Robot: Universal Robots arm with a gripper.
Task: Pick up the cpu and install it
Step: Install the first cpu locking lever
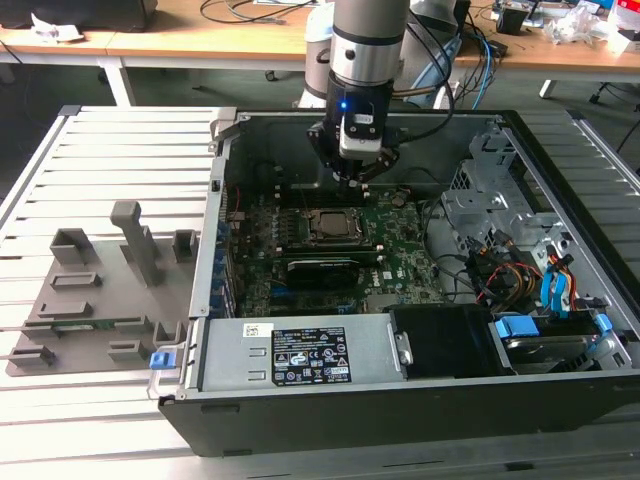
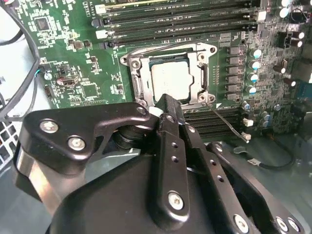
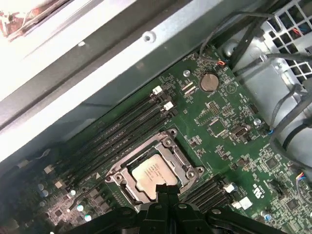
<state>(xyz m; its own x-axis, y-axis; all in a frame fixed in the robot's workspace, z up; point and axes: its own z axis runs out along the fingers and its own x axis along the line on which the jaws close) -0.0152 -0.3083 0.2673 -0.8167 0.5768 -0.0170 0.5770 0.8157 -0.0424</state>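
Observation:
The cpu [image 2: 170,80] is a pale silver square lying flat inside the silver-grey socket frame [image 2: 135,80] on the green motherboard [image 1: 400,240]. In the first wrist view the cpu [image 3: 150,173] sits in the open socket frame [image 3: 171,144], just past my fingertips. My gripper [image 1: 355,176] hangs above the board, slightly behind the cpu [image 1: 328,226] in the exterior view. In both wrist views the black fingers [image 3: 157,195] are pressed together with nothing between them. My gripper [image 2: 165,100] is raised off the cpu, apart from it.
The open computer case [image 1: 215,190] walls in the board. Memory slots [image 3: 122,126] run beside the socket. Cables and a drive cage [image 1: 490,200] fill the exterior view's right. A power supply [image 1: 300,355] lies in front. A grey fixture tray [image 1: 95,300] sits at the left.

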